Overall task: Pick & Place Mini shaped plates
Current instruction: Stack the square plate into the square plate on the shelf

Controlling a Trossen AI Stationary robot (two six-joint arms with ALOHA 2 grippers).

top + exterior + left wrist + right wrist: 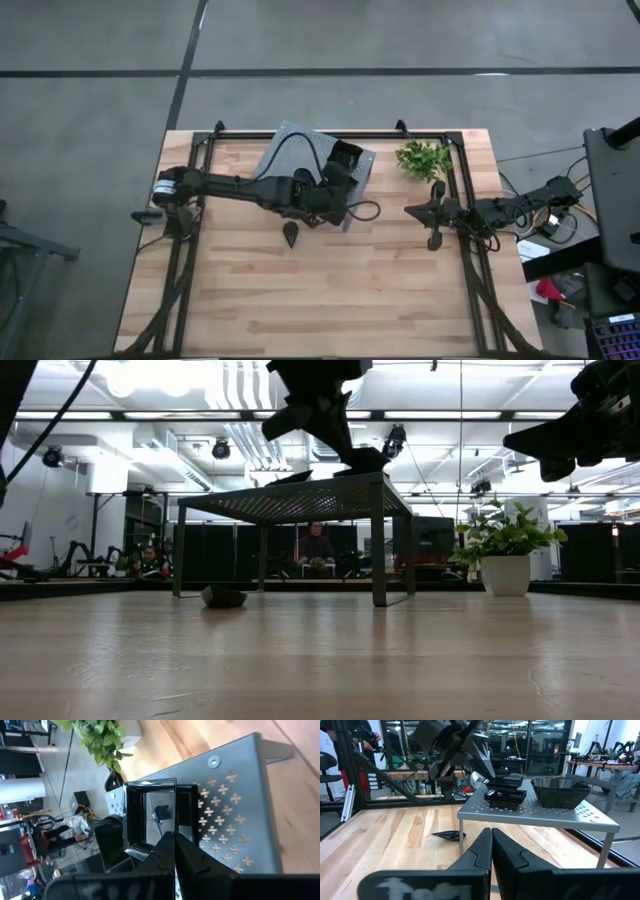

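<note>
At frame centre, the left gripper pinches a square plate over the grey shelf; the right gripper is closed, empty.

Looks like an open lab or workshop hall: bare concrete floor, ceiling ducts, strip lights, glass partitions, benches with equipment behind the wooden worktop.

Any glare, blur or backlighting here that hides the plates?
Left wrist view: the square plate is glossy and mirrors the room. Low view: bright ceiling lights turn the shelf and the plate on the table into silhouettes. Right wrist view: the right claw is close and soft.
</note>
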